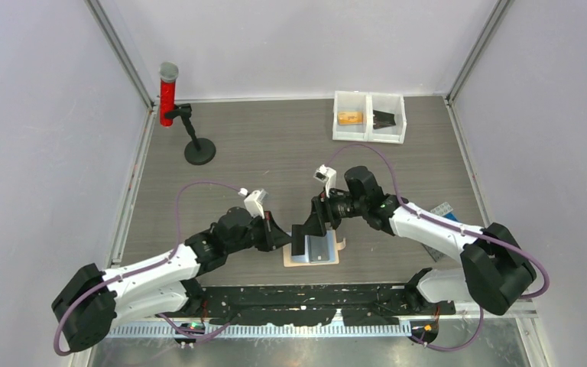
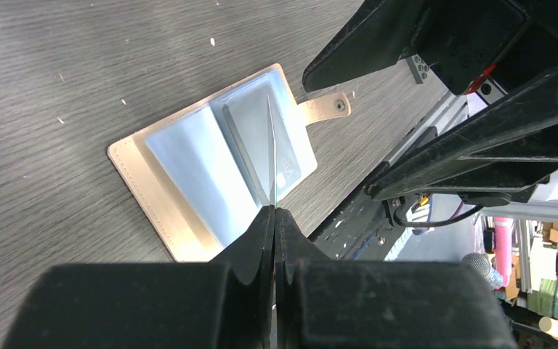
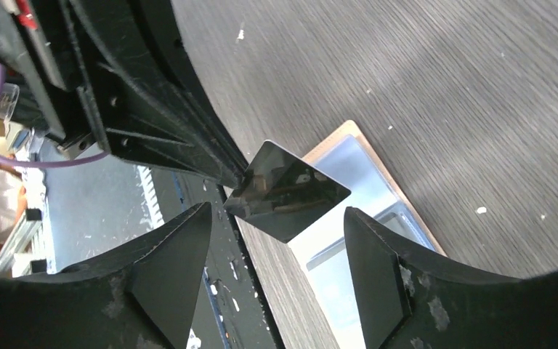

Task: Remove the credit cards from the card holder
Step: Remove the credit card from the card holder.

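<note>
The card holder lies open near the front edge of the table, tan with glossy grey-blue pockets and a snap tab. My left gripper is shut on a dark credit card and holds it by its edge just above the holder. That card shows as a thin line running out from the shut left gripper. In the right wrist view the credit card hangs free between the spread fingers of my right gripper, which is open and touches nothing. The right gripper hovers over the holder.
Two white bins stand at the back right, one with an orange-tan block, the other with dark flat items. A red cylinder and a black stand are at the back left. The metal front rail runs just below the holder.
</note>
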Robot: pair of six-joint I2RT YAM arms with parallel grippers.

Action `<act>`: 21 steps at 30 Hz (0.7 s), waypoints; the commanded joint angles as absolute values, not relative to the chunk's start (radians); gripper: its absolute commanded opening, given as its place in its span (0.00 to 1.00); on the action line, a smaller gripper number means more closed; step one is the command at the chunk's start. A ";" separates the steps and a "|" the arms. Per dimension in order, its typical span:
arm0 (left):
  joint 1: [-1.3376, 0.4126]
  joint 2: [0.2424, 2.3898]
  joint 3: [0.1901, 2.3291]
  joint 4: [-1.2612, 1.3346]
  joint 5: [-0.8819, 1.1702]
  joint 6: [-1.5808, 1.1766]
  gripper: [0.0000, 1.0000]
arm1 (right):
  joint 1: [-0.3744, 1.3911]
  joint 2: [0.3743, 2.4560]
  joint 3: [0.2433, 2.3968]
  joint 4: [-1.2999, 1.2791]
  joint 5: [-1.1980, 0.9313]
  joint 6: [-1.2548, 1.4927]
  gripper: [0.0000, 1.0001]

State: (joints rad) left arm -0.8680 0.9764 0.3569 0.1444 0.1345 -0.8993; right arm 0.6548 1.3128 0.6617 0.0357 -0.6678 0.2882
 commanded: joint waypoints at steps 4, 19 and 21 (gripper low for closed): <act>-0.864 0.879 0.388 0.096 0.139 -0.813 0.00 | 0.633 1.240 0.726 0.008 -0.765 0.182 0.78; -0.864 0.807 0.393 0.105 0.305 -0.726 0.00 | 0.609 1.296 0.770 -0.008 -0.963 0.106 0.79; -0.864 0.808 0.401 0.100 0.317 -0.720 0.00 | 0.609 1.311 0.763 -0.005 -0.975 0.105 0.79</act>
State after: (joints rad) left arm -0.8680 0.8242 0.3569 0.0917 0.2642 -0.7506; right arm 0.6121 1.2842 0.7334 -0.0322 -0.8989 0.1326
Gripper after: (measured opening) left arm 0.009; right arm 0.784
